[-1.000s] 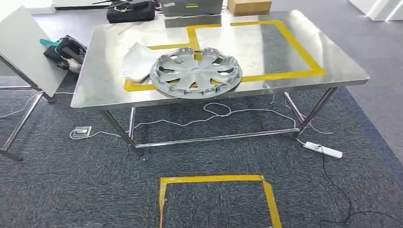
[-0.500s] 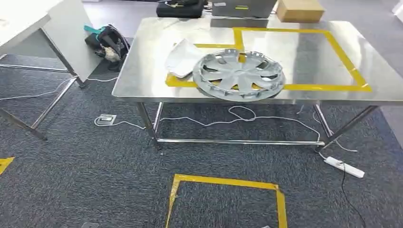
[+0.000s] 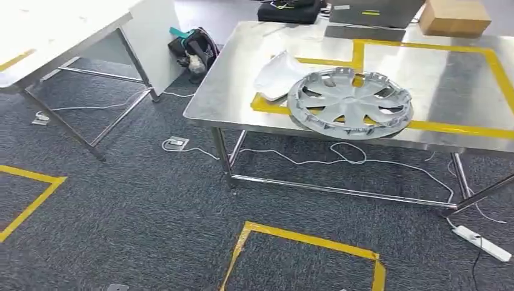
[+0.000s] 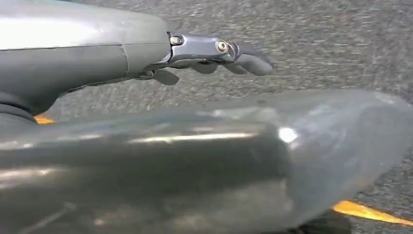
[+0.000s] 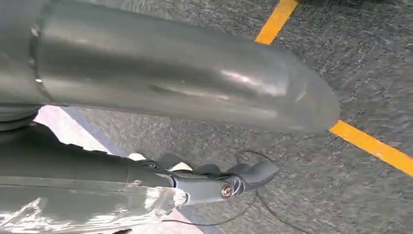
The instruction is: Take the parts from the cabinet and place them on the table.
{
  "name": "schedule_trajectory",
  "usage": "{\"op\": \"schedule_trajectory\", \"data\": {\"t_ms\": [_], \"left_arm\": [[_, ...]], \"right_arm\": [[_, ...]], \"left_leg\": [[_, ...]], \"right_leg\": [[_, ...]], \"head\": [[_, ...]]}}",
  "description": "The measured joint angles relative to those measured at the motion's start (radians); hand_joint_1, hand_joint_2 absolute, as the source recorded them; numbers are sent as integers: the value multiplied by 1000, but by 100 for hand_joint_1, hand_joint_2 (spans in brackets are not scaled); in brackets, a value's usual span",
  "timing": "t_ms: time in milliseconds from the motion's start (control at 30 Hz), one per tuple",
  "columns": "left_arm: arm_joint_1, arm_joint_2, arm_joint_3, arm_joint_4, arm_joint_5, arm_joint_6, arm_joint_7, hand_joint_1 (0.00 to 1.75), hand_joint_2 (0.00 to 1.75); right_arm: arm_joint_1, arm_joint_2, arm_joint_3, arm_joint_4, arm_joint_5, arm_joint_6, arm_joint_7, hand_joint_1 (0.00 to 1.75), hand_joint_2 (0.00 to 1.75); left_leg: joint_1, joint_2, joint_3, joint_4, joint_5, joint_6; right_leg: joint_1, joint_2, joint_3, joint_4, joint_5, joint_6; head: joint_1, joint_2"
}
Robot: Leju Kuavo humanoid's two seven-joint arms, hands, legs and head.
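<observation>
- Nearest, down by the body: left hand (image 4: 214,56) hanging over grey carpet, fingers loosely stretched and a little apart, holding nothing.
- Same for right hand (image 5: 214,180): fingers slightly curled but apart, nothing between them, carpet and a yellow line below.
- On the floor just ahead: a square of yellow tape (image 3: 306,254), probably a standing mark; another tape corner (image 3: 27,194) at the left.
- Further: steel table (image 3: 230,100), with thin cables (image 3: 339,154) on the carpet under it, a small floor socket (image 3: 176,143) near its leg and a power strip (image 3: 482,242) at the right.
- On the table: a silver hubcap (image 3: 350,102) lying flat across the yellow tape frame, touching a white part (image 3: 279,76) just beside it.
- Judging from this, two parts already delivered; both hands free, so likely going for a next part.
- Cabinet not seen here, so impossible to say how many parts are left.
- Table top: shiny and smooth, a part may slide on it if pushed; plenty of bare metal inside the frame.
- Far edge: a cardboard box (image 3: 454,17), a grey case (image 3: 373,12) and a black bag (image 3: 291,11).
- At the left: a second, white table (image 3: 60,36) with a dark bag (image 3: 194,50) on the floor beside it.
- Room: grey carpet all over, looks like a work hall.
</observation>
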Motion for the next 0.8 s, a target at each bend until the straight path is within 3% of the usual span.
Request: {"op": "schedule_trajectory", "data": {"t_ms": [33,100,133,167,233,267,300,333,367,433,467,500,533,600,633,667,733,767,800], "left_arm": [[-4,-2,0,0,0,0,0,0,0],[-7,-3,-1,0,0,0,0,0,0],[-5,-3,-1,0,0,0,0,0,0],[-3,-2,0,0,0,0,1,0,0],[-2,-1,0,0,0,0,1,0,0],[-3,-1,0,0,0,0,1,0,0],[-6,-2,0,0,1,0,1,0,0],[-12,-2,0,0,2,0,1,0,0],[-13,-2,0,0,2,-1,1,0,0],[-7,-2,0,0,2,-1,1,0,0],[-5,-2,0,0,2,-1,1,0,0],[-4,0,0,0,3,-1,2,0,0],[-6,1,0,0,3,0,2,0,0],[-9,2,0,0,3,0,2,0,0],[-8,2,0,0,3,-1,2,0,0],[-6,2,0,0,3,-1,2,0,0],[-5,2,0,0,3,-1,2,0,0],[-5,2,0,0,3,-2,2,0,0],[-6,2,0,0,3,-2,2,0,0]], "right_arm": [[1,0,0,0,0,0,0,0,0],[4,0,0,0,0,0,0,0,0],[4,0,0,0,0,0,0,0,0],[3,0,0,0,0,0,0,0,0],[1,0,0,0,0,0,0,0,0],[1,0,0,0,0,0,0,0,0],[1,0,0,0,1,0,0,0,0],[1,0,0,0,2,0,0,0,0],[1,0,0,0,2,0,0,0,0],[-3,0,0,0,2,0,0,0,0],[-4,0,0,0,2,0,0,0,0],[-4,0,0,0,2,0,-1,0,0],[-2,0,0,0,2,0,-1,0,0],[3,0,0,0,2,0,-1,0,0],[4,0,0,0,2,0,-1,0,0],[4,0,0,0,2,1,-1,0,0],[3,0,0,0,2,1,-1,0,0],[2,0,0,0,2,1,-2,0,0],[2,0,0,0,2,1,-2,0,0]], "left_leg": [[0,22,-36,70,-39,-4],[2,38,-112,222,-100,-9],[2,38,-130,256,-102,-10],[2,39,-123,242,-79,-10],[2,48,-55,109,6,-8],[1,78,-8,25,42,-6],[-7,134,21,-28,36,-9],[-6,122,23,-41,32,8],[-7,114,21,-40,29,15],[-8,90,21,-40,27,25],[-2,80,23,-43,32,33],[0,72,23,-43,31,37],[-1,64,22,-43,32,42],[-3,38,20,-43,32,48],[-4,24,21,-43,32,48],[-4,12,22,-43,32,48],[-4,-15,25,-43,32,47],[-3,-29,27,-43,33,45],[-2,-38,26,-43,33,41]], "right_leg": [[2,-14,0,0,-1,-2],[5,-45,0,0,-4,-6],[5,-57,0,1,-5,-7],[5,-68,1,1,-6,-6],[4,-91,7,1,-10,-2],[5,-100,12,1,-13,1],[15,-108,13,2,-19,9],[20,-115,4,6,-26,14],[22,-126,12,-1,-26,17],[21,-148,27,-6,-30,24],[17,-135,24,-2,-38,32],[16,-91,16,26,-62,37],[14,-60,-11,87,-102,38],[15,-36,-96,264,-179,38],[15,-33,-125,313,-188,36],[15,-32,-130,309,-169,34],[14,-27,-79,184,-82,30],[11,-8,-37,89,-34,28],[5,47,-10,24,-19,28]], "head": [[-3,0],[-2,0],[-2,0],[-3,0],[-3,0],[-3,0],[-5,0],[-7,0],[1,0],[0,0],[-1,0],[4,0],[5,0],[8,0],[8,0],[8,0],[8,0],[9,0],[9,0]]}}
